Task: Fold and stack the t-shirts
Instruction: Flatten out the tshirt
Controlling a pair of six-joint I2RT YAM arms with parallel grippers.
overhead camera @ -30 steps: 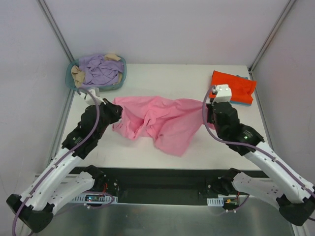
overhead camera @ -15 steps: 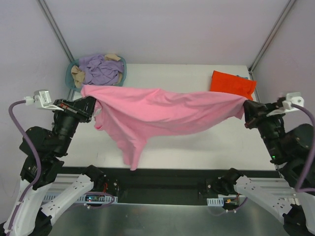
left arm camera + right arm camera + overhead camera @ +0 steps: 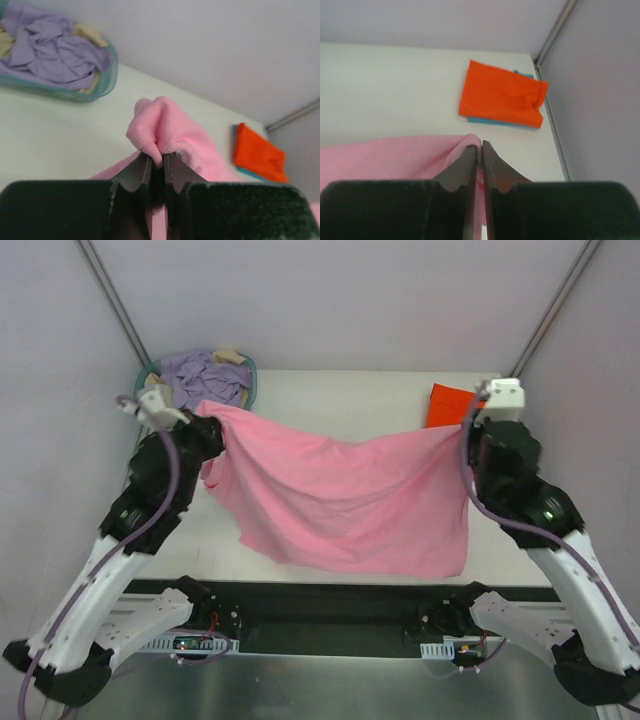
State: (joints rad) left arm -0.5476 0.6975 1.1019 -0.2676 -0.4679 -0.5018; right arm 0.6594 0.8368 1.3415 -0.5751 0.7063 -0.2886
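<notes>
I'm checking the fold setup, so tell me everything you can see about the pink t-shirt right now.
The pink t-shirt is soft, wrinkled, cotton-looking cloth, spread wide between both arms. The left gripper pinches a bunched corner; the right gripper pinches the opposite edge. Its middle sags, and the lower part drapes toward the near edge of the table.

The pink t-shirt (image 3: 340, 500) hangs spread out; folded orange-red t-shirt (image 3: 502, 95) lies atop teal t-shirt (image 3: 490, 121)
</notes>
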